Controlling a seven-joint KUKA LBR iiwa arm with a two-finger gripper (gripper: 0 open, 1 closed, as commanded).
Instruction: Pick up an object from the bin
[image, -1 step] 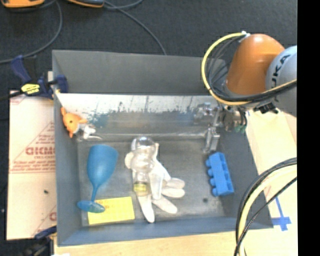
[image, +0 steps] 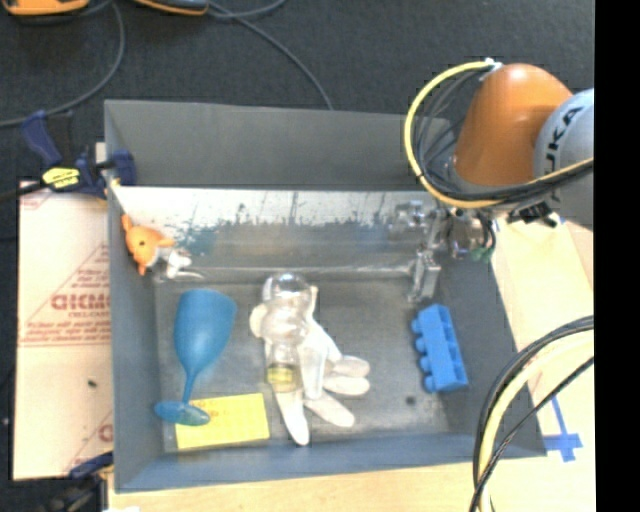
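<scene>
Grey bin | tool back-right, grip state unclear | blue block just beside, apart

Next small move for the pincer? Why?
Probably ease toward the near side of the bin, over the blue building brick. The pincer hangs by the back wall, just beyond that brick, which lies alone and is the nearest thing.
</scene>
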